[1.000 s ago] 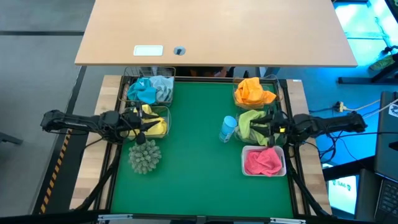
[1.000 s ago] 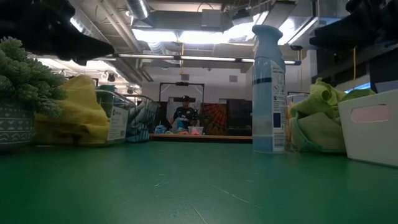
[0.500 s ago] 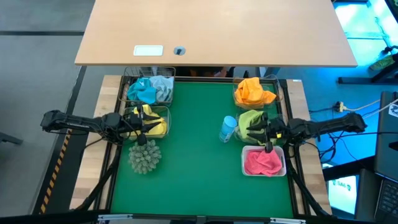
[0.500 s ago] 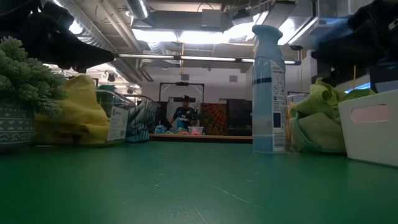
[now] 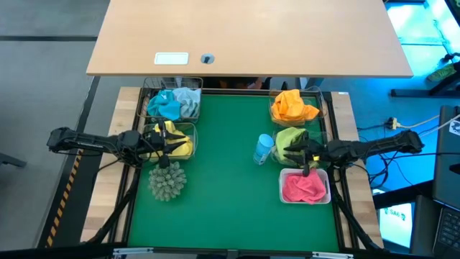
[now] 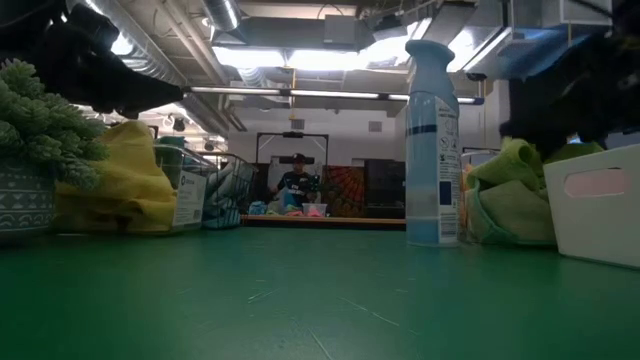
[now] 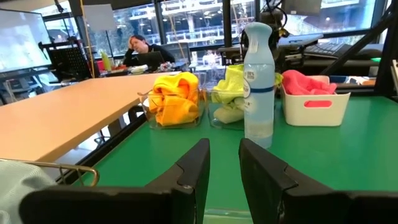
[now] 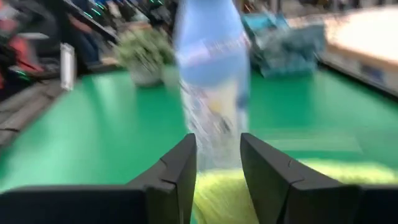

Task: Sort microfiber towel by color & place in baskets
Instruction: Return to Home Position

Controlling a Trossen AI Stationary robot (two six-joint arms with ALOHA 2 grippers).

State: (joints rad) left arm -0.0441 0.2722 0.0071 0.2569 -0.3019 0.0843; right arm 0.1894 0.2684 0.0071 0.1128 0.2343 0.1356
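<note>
Six towels lie sorted in bins on the desk (image 5: 223,201): two blue towels (image 5: 172,105) at 11 o'clock, yellow towel (image 5: 180,142) at 9, orange towel (image 5: 295,106) at 1, green towel (image 5: 286,137) at 3, pink towel (image 5: 302,187) in the white bin (image 5: 281,188) at 5. The left pincer (image 7: 224,144) hangs over the yellow one and the right pincer (image 8: 217,140) over the green one, both a little apart and empty. I judge the cloths light, soft and floppy; a raised fold is best to pinch.
</note>
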